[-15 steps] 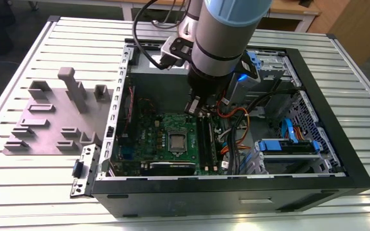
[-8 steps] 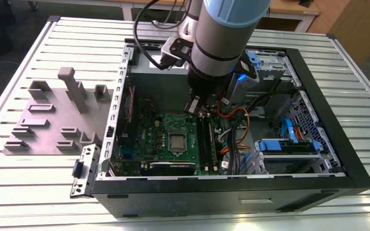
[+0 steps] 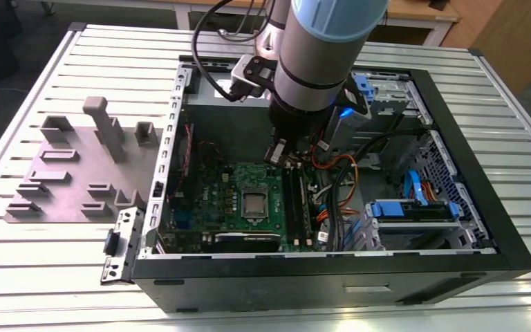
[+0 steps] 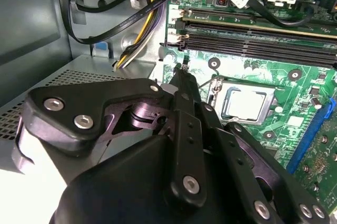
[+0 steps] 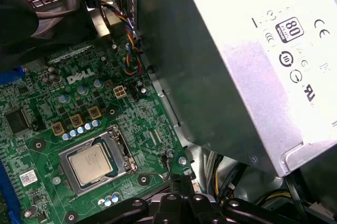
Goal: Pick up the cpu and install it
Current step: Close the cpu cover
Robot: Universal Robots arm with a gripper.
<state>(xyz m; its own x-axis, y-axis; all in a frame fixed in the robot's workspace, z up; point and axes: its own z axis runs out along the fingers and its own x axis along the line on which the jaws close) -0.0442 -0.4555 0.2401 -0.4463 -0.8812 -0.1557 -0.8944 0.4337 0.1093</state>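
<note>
Sitting in socket, cpu (image 5: 90, 162), claw (image 4: 181, 71) fingertips in view

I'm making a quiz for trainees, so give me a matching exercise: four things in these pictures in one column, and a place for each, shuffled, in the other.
Things:
1. cpu
2. grey tray
3. pincer
4. motherboard

Places:
A. on the slatted table, outside the case, at the exterior view's left
B. seated in the socket frame
C. on the case floor
D. above the board, beside the socket, holding nothing

Pairs: 1-B, 2-A, 3-D, 4-C
</note>
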